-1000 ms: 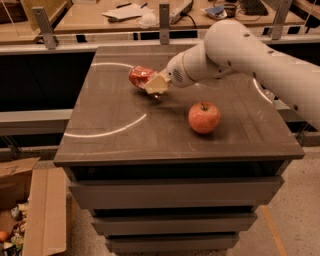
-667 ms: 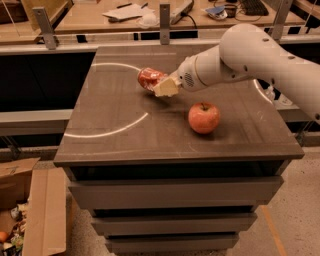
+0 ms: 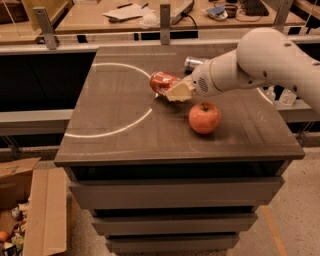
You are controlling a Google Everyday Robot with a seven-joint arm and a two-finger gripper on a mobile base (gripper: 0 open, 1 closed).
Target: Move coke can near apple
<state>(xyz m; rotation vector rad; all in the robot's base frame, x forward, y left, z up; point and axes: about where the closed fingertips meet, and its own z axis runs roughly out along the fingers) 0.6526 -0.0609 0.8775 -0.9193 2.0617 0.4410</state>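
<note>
The coke can, red-orange with white markings, lies on its side near the middle of the dark table. My gripper comes in from the right on a white arm and is shut on the can's right end, with a beige finger across it. The apple, round and red-orange with a short dark stem, stands on the table a little to the right and in front of the can. A narrow gap lies between the gripper and the apple.
A silver can lies behind the arm, partly hidden. A white curved light reflection shows on the table top. An open cardboard box sits on the floor at the lower left. A cluttered desk stands behind the table.
My gripper has moved to the right and slightly nearer, carrying the coke can with it towards the apple. The apple has not moved.
</note>
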